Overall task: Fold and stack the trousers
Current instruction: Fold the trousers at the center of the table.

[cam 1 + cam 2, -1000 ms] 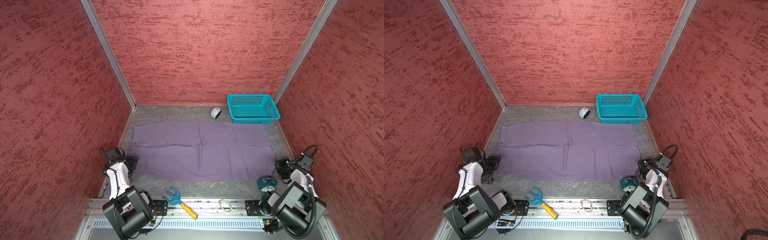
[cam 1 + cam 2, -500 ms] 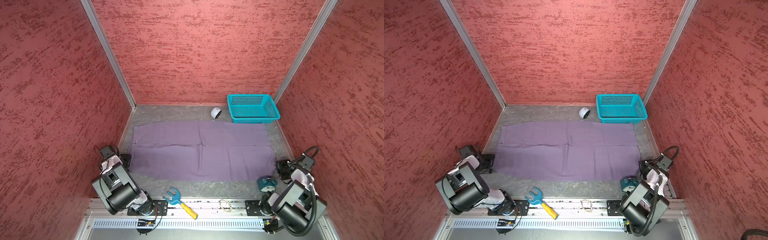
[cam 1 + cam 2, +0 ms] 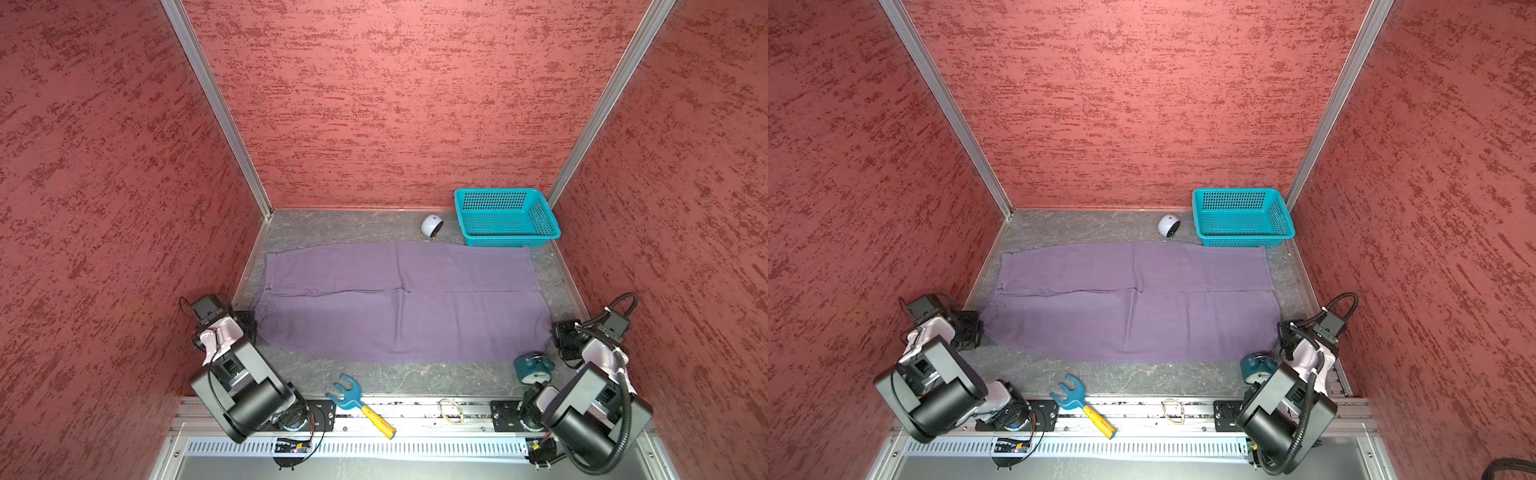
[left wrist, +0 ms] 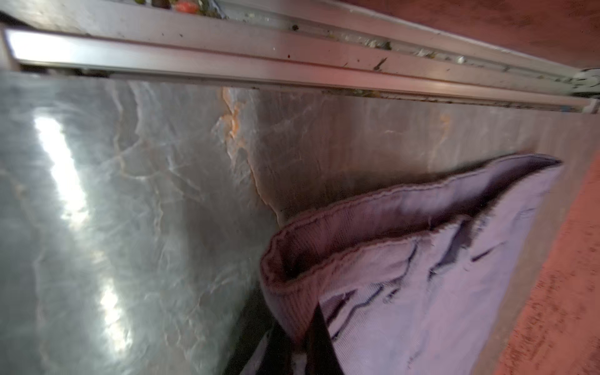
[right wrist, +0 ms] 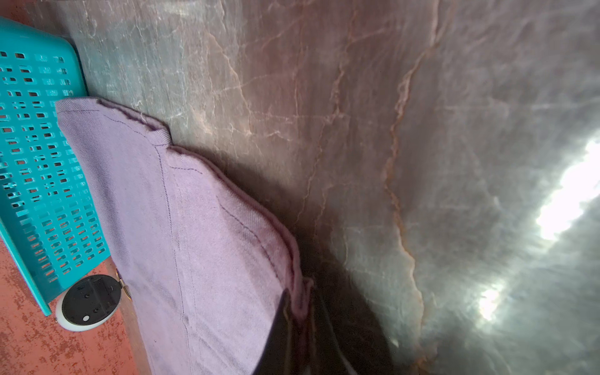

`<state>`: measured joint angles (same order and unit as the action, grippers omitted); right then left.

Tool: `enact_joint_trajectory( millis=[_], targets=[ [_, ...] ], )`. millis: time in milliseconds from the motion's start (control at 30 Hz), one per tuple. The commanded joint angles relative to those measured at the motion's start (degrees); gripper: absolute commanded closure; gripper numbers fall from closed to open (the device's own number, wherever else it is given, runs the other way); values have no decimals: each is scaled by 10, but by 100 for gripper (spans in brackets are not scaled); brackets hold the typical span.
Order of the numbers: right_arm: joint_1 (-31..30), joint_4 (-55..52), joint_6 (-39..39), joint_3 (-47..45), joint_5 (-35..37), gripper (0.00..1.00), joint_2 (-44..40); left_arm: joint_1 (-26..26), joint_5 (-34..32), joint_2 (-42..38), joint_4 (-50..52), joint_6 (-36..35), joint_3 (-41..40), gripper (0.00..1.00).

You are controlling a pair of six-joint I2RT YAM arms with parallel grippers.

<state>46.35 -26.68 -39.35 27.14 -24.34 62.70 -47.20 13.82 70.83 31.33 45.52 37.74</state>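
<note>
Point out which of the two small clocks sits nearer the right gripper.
The teal alarm clock, beside the right gripper at the near edge; the white clock stands far back, next to the teal basket.

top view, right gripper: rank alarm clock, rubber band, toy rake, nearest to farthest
From the right gripper, in a top view:
1. alarm clock, just beside it, on the robot's right.
2. rubber band, at the front, toward the middle.
3. toy rake, at the front, well over toward the robot's left.
</note>
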Motion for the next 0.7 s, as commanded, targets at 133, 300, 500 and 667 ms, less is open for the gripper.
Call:
enact_joint_trajectory(
  millis=[133, 300, 500, 667],
  targets=[
    [4, 2, -62, 31, 24, 100, -50, -74, 44, -102, 130, -8, 113, 100],
    [3, 23, -118, 56, 24, 100, -78, -108, 64, -111, 168, -23, 169, 100],
    [4, 28, -148, 95, 25, 100, -91, -109, 71, -115, 164, -8, 166, 100],
    [3, 48, -161, 128, 13, 100, -77, -105, 65, -106, 159, -1, 188, 100]
  ],
)
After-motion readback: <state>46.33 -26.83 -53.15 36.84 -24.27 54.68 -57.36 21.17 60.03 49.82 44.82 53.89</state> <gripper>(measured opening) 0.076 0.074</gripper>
